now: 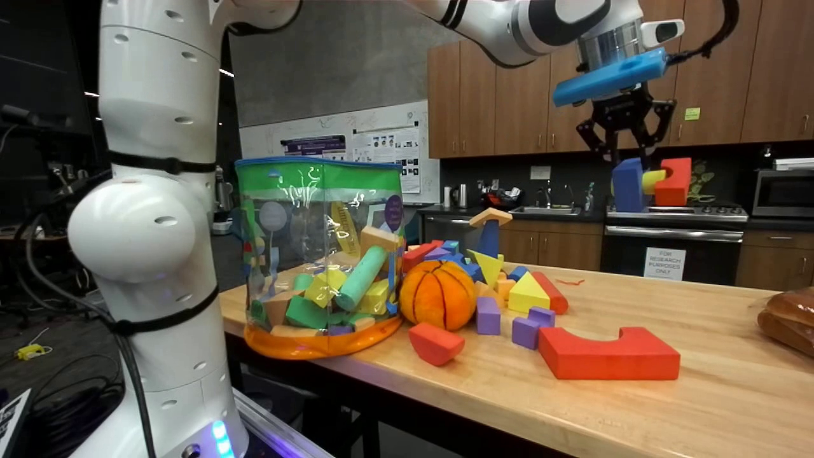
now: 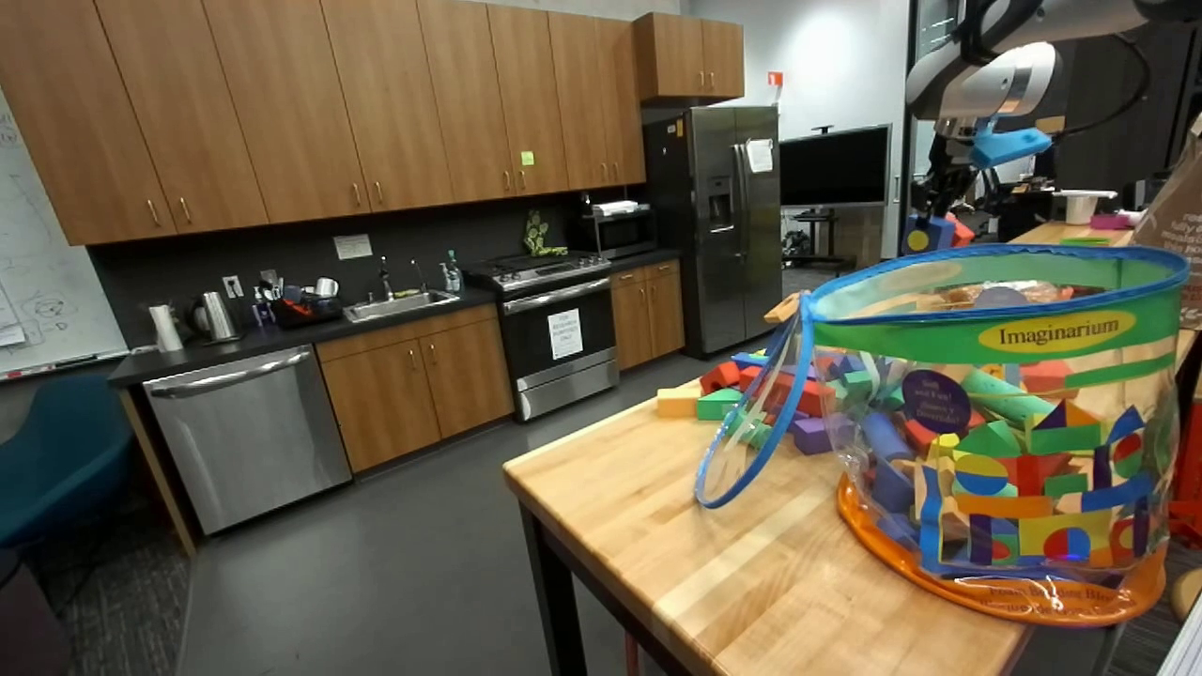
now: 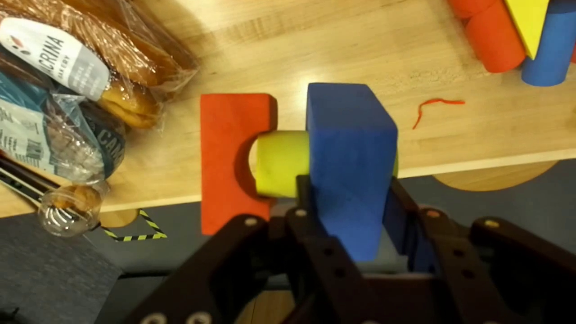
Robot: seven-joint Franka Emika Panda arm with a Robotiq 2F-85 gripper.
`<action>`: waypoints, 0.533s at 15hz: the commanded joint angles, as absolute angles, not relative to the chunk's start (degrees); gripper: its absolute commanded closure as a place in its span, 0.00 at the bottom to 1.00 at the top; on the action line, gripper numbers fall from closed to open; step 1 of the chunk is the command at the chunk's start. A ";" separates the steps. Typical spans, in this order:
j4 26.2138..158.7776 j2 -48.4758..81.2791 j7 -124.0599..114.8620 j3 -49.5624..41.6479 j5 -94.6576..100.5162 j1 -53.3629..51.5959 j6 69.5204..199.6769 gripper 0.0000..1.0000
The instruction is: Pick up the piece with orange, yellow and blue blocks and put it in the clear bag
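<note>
The piece is an orange-red arch block (image 1: 675, 182), a yellow cylinder (image 1: 652, 181) and a blue block (image 1: 628, 186) joined together. My gripper (image 3: 351, 193) is shut on the blue block (image 3: 353, 157), one finger on each side. The yellow cylinder (image 3: 282, 163) passes through it, and the arch (image 3: 234, 157) sits at the cylinder's left end in the wrist view. The piece hangs above the table, well away from the clear bag (image 1: 292, 179). The bag stands upright with blocks inside. In an exterior view its top is open (image 2: 901, 333) and its blue-edged lid (image 2: 787, 422) hangs beside it.
An orange plush pumpkin (image 1: 439, 296) stands against the bag. Loose blocks are piled behind it, with a red arch (image 1: 607, 356) at the front of the table (image 1: 731, 394). Packaged bread (image 3: 121, 58) and a whisk (image 3: 67, 211) lie near the table edge.
</note>
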State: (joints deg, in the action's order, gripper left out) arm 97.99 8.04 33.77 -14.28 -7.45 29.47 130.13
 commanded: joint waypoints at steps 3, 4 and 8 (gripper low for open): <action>107.69 -4.12 34.17 -15.45 -0.80 23.76 132.84 0.85; 109.24 -6.09 33.52 -15.29 1.14 22.64 133.42 0.85; 114.64 -13.51 29.86 -14.29 8.99 18.69 135.15 0.85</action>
